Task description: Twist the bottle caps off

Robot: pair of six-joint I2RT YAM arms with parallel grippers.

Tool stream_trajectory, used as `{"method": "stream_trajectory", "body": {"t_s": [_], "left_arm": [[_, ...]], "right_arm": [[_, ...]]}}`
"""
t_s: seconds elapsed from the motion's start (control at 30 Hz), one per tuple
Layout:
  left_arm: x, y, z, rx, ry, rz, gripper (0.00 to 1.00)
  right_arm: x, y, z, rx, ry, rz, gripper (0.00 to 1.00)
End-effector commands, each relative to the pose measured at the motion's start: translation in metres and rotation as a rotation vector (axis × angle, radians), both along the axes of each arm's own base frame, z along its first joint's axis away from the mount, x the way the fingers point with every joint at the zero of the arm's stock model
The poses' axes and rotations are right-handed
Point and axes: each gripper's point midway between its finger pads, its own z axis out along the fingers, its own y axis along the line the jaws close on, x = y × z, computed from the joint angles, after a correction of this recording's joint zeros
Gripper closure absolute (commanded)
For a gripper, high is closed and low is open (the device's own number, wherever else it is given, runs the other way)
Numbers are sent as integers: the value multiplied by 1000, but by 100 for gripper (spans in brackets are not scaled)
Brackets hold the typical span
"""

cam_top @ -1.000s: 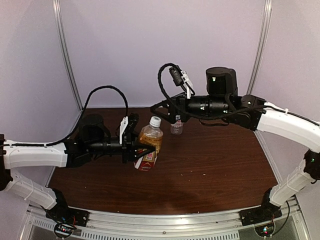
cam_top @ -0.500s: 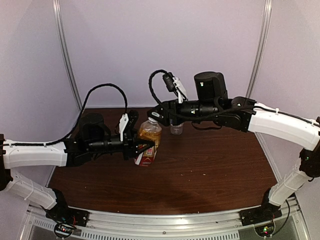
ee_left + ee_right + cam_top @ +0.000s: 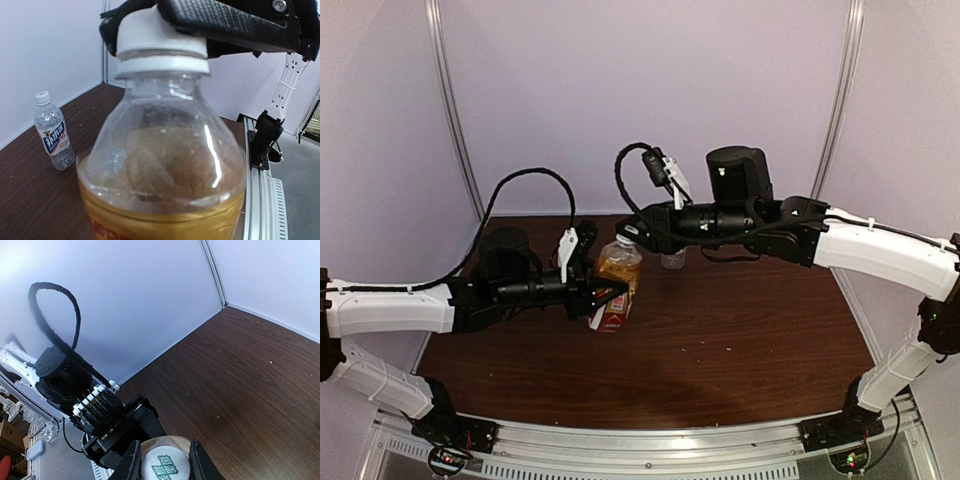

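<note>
1. Top view: left gripper (image 3: 610, 296) clamped on the amber bottle (image 3: 620, 265) at its label, left-middle of the table (image 3: 740, 340). The right gripper (image 3: 632, 233) is at its top, and the clear bottle (image 3: 672, 260) stands just behind.
2. Left wrist: black finger across the white amber bottle cap (image 3: 160, 37).
3. Right wrist: fingers (image 3: 131, 465) narrow, pressed against both sides of that cap.

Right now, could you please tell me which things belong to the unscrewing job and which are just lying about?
Job: amber bottle, amber bottle's cap, clear bottle, clear bottle's cap, left hand (holding amber bottle), right hand (on its cap).
Just there: table, rail, cable.
</note>
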Motion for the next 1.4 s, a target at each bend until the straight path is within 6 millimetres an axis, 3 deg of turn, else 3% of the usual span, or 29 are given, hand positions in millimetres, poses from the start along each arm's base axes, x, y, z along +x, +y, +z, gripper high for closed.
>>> {"method": "stream_trajectory", "body": {"t_s": [0.0,0.13,0.37,0.53,0.73,0.93,1.07,1.23,1.37], "left_arm": [[-1,0,30,-70,-57,5,68],[-15,-2,34,-90,-65,-76,68],[-82,-2,43,-171,-65,-450,68],[-104,3,49,-199,-54,-583,69],[-102,3,49,-192,-64,-563,69],[-84,-2,41,-155,-62,-460,68],[-67,-3,36,-127,-78,-358,68],[-48,-2,33,-97,-81,-245,65],[-33,1,32,-89,-83,-158,65]], "right_arm": [[-11,4,6,18,-51,68,76],[-25,4,11,2,-164,186,78],[-83,2,-1,-54,-394,590,75],[-89,1,-7,-90,-396,705,72],[-86,1,-7,-94,-373,687,64],[-66,-1,4,-88,-351,524,38],[-65,-6,18,-52,-328,468,27],[-60,-17,42,0,-283,364,21],[-31,-24,53,19,-224,163,21]]}}
